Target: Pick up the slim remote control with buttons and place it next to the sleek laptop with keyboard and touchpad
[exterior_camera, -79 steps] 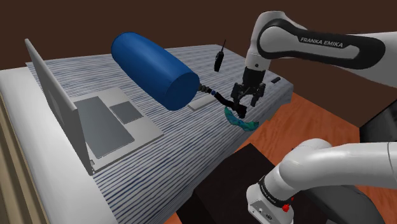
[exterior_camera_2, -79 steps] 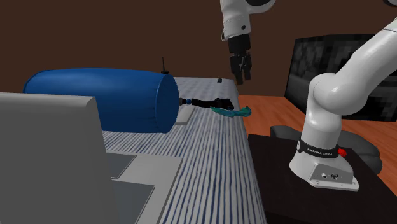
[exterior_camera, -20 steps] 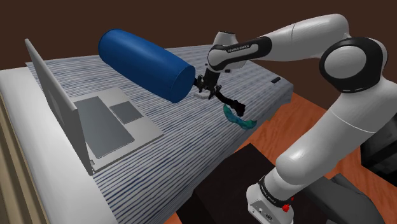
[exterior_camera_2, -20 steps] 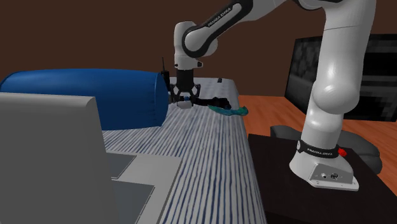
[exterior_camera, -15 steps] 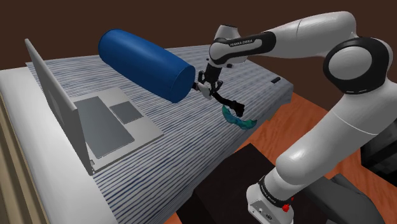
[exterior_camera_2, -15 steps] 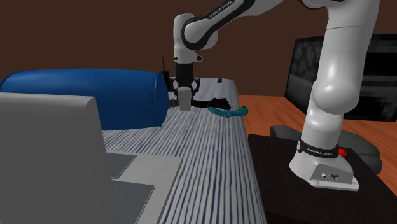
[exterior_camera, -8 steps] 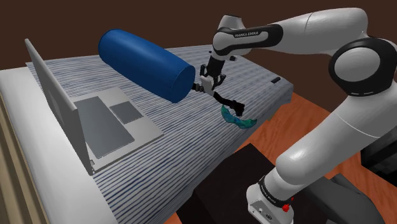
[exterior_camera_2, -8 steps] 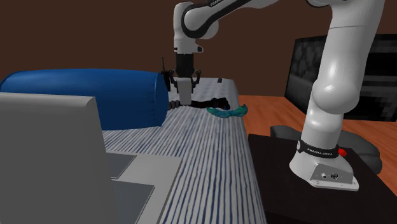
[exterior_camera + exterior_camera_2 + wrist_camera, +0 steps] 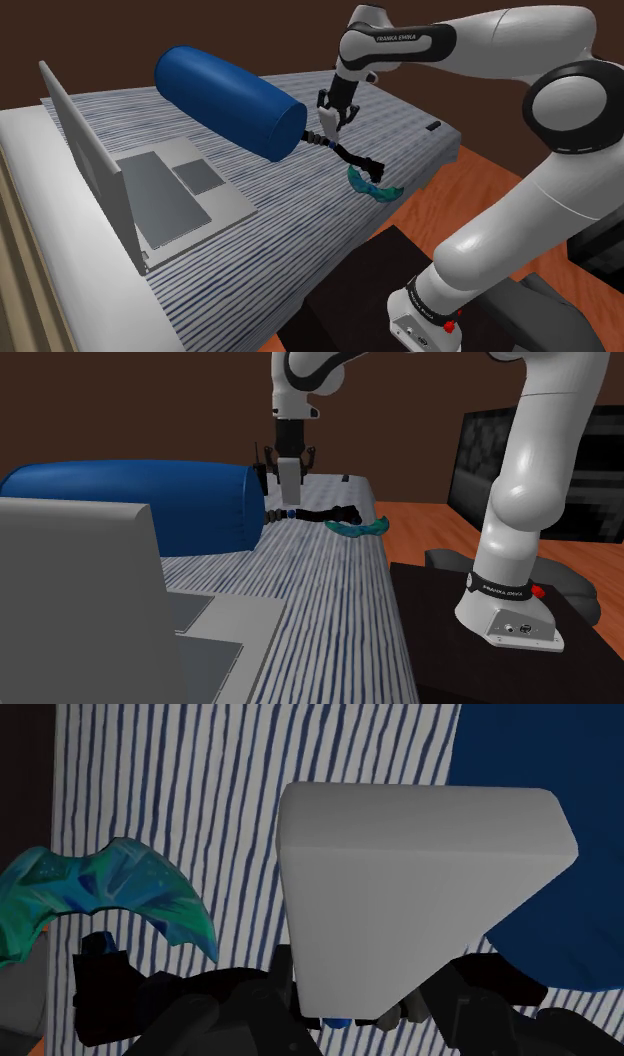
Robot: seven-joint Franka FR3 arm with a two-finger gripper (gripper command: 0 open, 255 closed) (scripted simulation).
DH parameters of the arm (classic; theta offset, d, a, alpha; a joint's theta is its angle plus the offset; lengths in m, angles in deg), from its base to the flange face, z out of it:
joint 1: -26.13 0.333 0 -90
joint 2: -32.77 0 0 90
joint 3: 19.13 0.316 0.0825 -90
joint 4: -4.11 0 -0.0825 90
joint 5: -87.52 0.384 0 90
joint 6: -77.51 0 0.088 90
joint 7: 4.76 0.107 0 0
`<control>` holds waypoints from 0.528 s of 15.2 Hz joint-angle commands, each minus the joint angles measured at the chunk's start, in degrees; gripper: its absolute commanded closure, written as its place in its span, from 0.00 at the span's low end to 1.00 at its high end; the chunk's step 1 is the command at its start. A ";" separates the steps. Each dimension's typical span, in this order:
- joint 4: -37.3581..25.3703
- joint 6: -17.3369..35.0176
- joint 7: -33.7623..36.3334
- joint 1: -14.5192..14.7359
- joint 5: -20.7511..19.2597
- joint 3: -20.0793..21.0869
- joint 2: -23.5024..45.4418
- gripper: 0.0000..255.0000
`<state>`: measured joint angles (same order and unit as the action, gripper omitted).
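A plain grey slab, the remote (image 9: 317, 135) (image 9: 290, 476) (image 9: 400, 894), hangs in the air above the striped bed (image 9: 300, 230). My black gripper (image 9: 327, 120) (image 9: 289, 464) (image 9: 355, 1004) is shut on its upper end, fingers on both sides. It hovers just off the end of a blue bolster (image 9: 228, 100) (image 9: 140, 507). The grey laptop (image 9: 178, 192) (image 9: 80, 592) lies open far towards the shoulder view's left, screen upright.
A black handle with a teal blade-like piece (image 9: 368, 180) (image 9: 355, 525) (image 9: 120, 894) lies on the bed below the gripper, near the edge. A small black item (image 9: 433, 126) sits at the bed's far corner. The dark stand (image 9: 480, 642) adjoins the bed.
The gripper has risen from the bed with the remote in it, lifting it clear of the cover beside the bolster's end.
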<state>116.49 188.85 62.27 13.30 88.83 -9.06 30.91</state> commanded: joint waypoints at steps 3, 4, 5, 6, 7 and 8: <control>-2.79 -3.15 0.02 -0.02 0.04 -0.02 -0.37 1.00; -3.47 -3.91 0.02 -0.02 0.05 -0.03 -0.46 1.00; -4.16 -4.67 0.02 -0.03 0.06 -0.04 -0.52 1.00; -4.87 -5.44 0.02 -0.03 0.06 -0.04 -0.58 1.00; -5.59 -6.20 0.03 -0.04 0.06 -0.05 -0.62 1.00; -6.32 -6.96 0.04 -0.04 0.06 -0.05 -0.65 1.00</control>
<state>110.93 182.71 62.23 13.23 88.90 -9.14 30.33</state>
